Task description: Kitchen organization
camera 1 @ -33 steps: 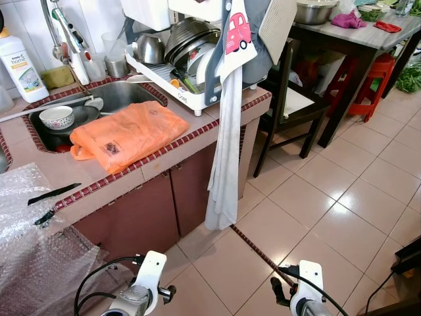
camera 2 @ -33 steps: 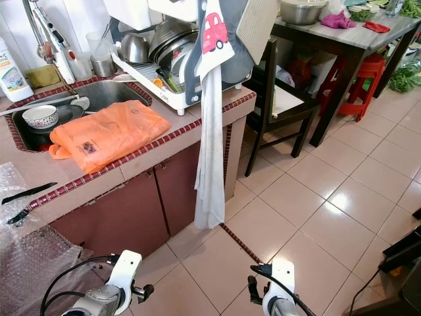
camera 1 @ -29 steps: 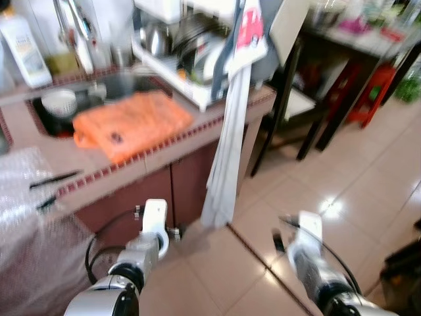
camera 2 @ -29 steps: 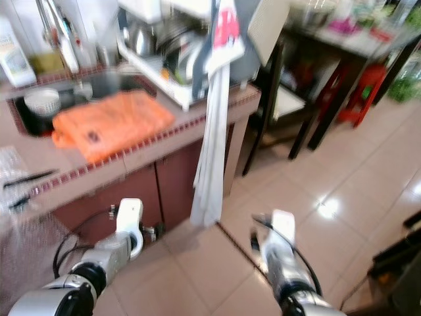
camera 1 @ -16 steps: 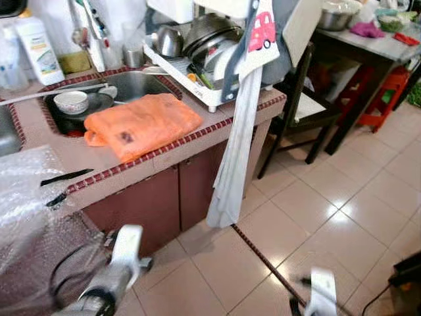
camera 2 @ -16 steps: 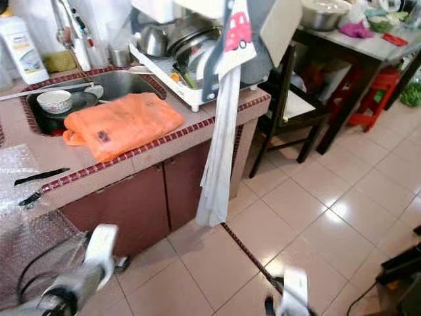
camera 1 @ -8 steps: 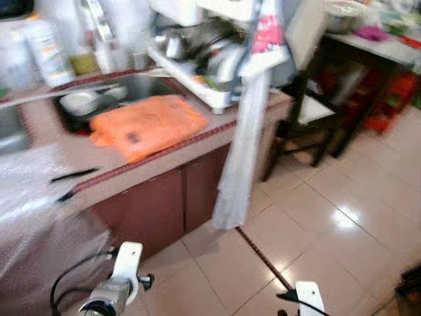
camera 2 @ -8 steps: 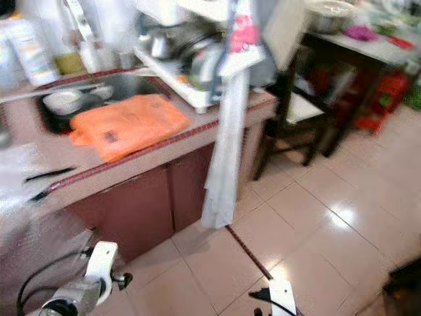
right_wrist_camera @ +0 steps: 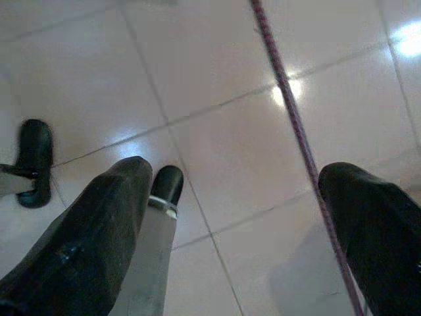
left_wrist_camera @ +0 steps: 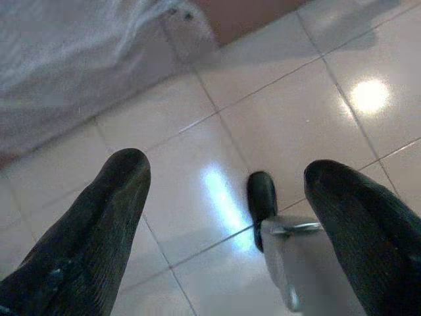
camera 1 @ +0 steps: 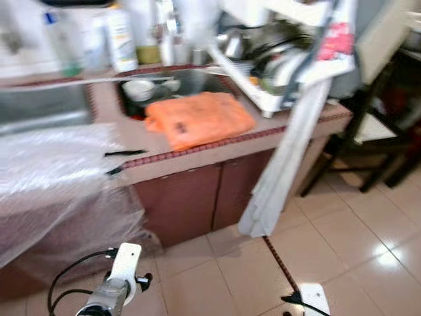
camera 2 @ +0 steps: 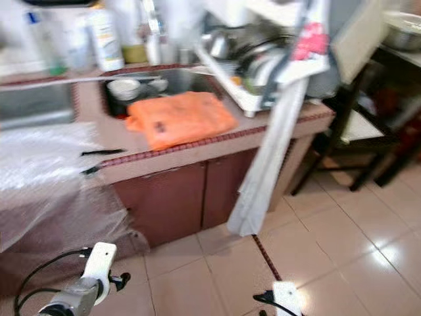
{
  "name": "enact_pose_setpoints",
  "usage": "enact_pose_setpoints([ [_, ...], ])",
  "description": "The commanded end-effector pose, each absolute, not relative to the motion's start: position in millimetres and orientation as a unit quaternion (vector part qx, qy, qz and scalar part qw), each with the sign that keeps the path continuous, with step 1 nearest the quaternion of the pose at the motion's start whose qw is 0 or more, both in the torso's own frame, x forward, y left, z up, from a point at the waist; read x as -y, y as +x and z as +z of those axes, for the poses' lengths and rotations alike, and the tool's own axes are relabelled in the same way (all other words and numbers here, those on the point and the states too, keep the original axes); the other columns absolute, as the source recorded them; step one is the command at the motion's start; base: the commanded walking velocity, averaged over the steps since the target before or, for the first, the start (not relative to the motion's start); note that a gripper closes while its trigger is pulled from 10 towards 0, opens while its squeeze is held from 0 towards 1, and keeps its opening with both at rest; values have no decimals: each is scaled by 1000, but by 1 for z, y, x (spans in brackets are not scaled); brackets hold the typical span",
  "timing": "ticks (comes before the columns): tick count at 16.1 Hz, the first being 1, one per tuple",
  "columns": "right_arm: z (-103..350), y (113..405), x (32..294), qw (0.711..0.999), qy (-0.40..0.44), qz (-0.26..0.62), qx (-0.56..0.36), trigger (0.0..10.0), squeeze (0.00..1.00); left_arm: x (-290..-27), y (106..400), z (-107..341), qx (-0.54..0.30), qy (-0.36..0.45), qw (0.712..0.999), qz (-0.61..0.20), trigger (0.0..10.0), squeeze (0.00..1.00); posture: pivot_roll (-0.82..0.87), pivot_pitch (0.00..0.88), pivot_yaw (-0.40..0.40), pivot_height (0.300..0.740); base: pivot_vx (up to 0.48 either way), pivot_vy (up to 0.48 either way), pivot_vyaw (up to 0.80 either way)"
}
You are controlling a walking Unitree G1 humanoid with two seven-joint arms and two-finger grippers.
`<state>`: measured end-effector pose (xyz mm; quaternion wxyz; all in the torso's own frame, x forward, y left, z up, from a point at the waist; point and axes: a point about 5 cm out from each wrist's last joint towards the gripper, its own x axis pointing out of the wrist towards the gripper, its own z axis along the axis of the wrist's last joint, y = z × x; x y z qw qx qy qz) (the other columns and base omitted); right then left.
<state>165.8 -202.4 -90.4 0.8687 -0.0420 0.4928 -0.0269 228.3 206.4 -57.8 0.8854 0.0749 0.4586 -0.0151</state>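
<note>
With both the left end effector (left_wrist_camera: pixel 223 197) and right end effector (right_wrist_camera: pixel 237 197) spread apart, empty and low over the floor, approach risks snagging the bubble wrap (camera 1: pixel 59 178) draped over the table's (camera 1: pixel 217 141) front edge beside the orange bag (camera 1: pixel 197 118)

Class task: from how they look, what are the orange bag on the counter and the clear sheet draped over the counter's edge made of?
Orange bag: apparently thin plastic film, given its soft creases and slight sheen. Clear sheet: probably bubble wrap, translucent and crinkled, though blur hides the bubbles.
</note>
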Motion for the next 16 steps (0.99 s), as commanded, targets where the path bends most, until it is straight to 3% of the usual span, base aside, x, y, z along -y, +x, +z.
enact_pose_setpoints([
  [1, -90, 165, 206, 868, -45, -27, -494, 10000, 0, -204, 227, -59, -459, 64, 886, -15, 10000, 0, 0, 16, -45, 740, 0, 0, 800],
  [9, -90, 166, 203, 867, -47, -25, -496, 10000, 0, -205, 226, -60, -460, 63, 886, -8, 10000, 0, 4, 15, -49, 740, 0, 0, 800],
  [11, -89, 169, 205, 871, -43, -32, -488, 10000, 0, -206, 226, -59, -459, 84, 885, -13, 10000, 0, 2, 13, -49, 740, 0, 0, 256],
  [13, -79, 186, 212, 890, -16, -69, -450, 10000, 0, -205, 236, -53, -438, 132, 889, -40, 10000, 0, -6, 17, -46, 740, 0, 0, 0],
  [16, -59, 216, 221, 920, 9, -86, -383, 10000, 0, -184, 268, -31, -384, 106, 912, -95, 10000, 0, -17, 9, -30, 740, 0, 0, 0],
])
